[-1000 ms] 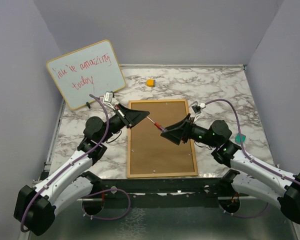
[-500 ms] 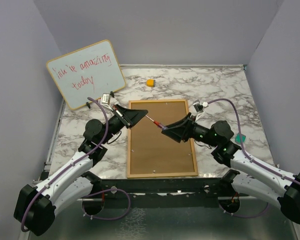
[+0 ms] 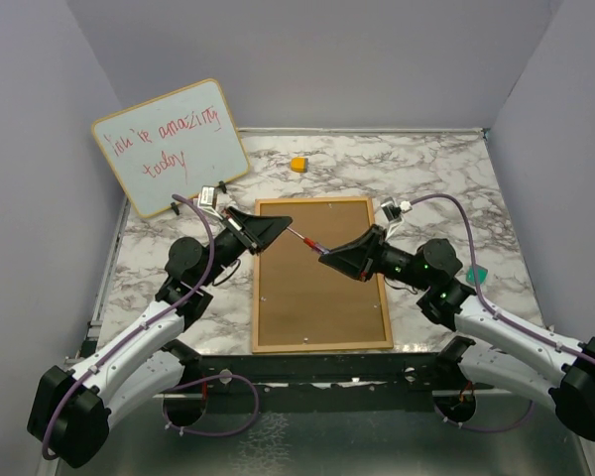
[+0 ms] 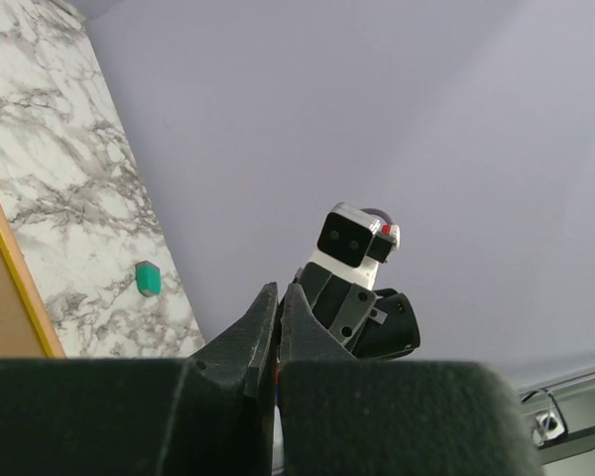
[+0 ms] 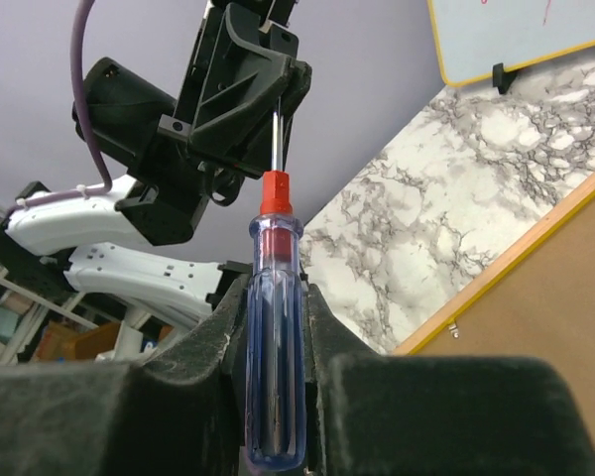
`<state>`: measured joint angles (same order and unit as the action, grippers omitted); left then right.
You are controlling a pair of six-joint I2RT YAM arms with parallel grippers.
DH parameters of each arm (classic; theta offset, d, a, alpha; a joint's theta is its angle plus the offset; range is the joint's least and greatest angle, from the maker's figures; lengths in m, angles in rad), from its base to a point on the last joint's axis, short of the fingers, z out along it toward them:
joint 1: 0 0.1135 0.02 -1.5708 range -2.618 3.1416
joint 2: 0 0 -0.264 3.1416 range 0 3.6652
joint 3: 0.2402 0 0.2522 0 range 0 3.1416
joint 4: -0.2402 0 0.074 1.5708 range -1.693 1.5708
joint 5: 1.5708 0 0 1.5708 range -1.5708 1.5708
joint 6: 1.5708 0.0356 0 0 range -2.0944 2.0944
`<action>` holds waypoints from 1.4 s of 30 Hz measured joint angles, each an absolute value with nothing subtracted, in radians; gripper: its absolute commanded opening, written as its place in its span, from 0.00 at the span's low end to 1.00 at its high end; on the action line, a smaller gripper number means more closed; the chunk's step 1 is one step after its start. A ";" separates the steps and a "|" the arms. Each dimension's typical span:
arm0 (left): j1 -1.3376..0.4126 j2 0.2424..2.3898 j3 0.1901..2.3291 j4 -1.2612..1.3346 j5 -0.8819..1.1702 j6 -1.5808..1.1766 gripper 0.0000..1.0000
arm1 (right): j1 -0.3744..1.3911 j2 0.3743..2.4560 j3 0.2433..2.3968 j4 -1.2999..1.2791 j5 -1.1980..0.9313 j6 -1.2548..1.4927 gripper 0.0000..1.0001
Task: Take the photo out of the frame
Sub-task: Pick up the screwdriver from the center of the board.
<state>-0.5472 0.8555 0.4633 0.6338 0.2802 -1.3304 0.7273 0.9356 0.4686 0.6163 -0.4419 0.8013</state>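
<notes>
A screwdriver [image 3: 307, 242] is held between both pincers above the frame [image 3: 322, 297], which lies back-up on the desk [image 3: 426, 169].

The frame is laid flat near the middle of the marble desk with its brown cork back upward and its thin yellow border showing around it; the photo is hidden beneath that back. The left pincer [image 3: 286, 224] is seen fully closed, its fingertips pinched on the end of the metal shaft. The right pincer [image 3: 325, 255] is closed around the clear blue handle, which is pressed on both sides by the fingers [image 5: 193, 342], the red collar left exposed beyond them. A whiteboard [image 3: 169, 147] with red handwriting is propped at the far left. A small yellow object [image 3: 297, 164] is seen beyond the frame and a green one [image 3: 476, 273] to its right.
</notes>
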 measured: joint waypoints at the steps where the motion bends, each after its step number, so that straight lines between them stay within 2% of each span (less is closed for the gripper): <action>1: -0.547 0.855 0.461 0.633 0.278 -1.335 0.00 | 0.727 0.935 0.472 0.621 -0.442 0.805 0.11; 4: -0.547 0.854 0.461 0.638 0.276 -1.338 0.02 | 0.727 0.933 0.474 0.621 -0.442 0.804 0.05; 5: -0.547 0.854 0.461 0.638 0.276 -1.338 0.12 | 0.728 0.930 0.474 0.619 -0.441 0.804 0.03; 7: -0.547 0.854 0.461 0.640 0.277 -1.336 0.40 | 0.728 0.921 0.474 0.607 -0.436 0.804 0.01; 9: -0.547 0.854 0.462 0.641 0.280 -1.325 0.61 | 0.728 0.906 0.474 0.581 -0.426 0.803 0.01; 11: -0.547 0.854 0.468 0.630 0.285 -1.308 0.75 | 0.728 0.895 0.480 0.542 -0.415 0.796 0.01; 15: -0.543 0.854 0.530 0.527 0.307 -1.231 0.97 | 0.728 0.886 0.523 0.440 -0.405 0.769 0.01; 22: -0.514 0.860 0.721 0.204 0.325 -0.997 0.99 | 0.727 0.880 0.588 0.313 -0.437 0.687 0.01; 28: -0.503 0.914 0.918 -0.141 0.389 -0.710 0.99 | 0.727 0.854 0.684 0.148 -0.579 0.516 0.01; 33: -0.503 0.926 0.973 -0.283 0.584 -0.542 0.99 | 0.727 0.856 0.828 -0.073 -0.720 0.339 0.01; 42: -0.503 0.980 0.975 -0.347 0.921 -0.435 0.99 | 0.727 0.908 0.933 -0.361 -0.847 0.139 0.01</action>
<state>-0.5034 0.9802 0.9749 -0.3470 0.9215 -0.4351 0.7273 0.9077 0.9333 -0.3611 -0.8471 0.1394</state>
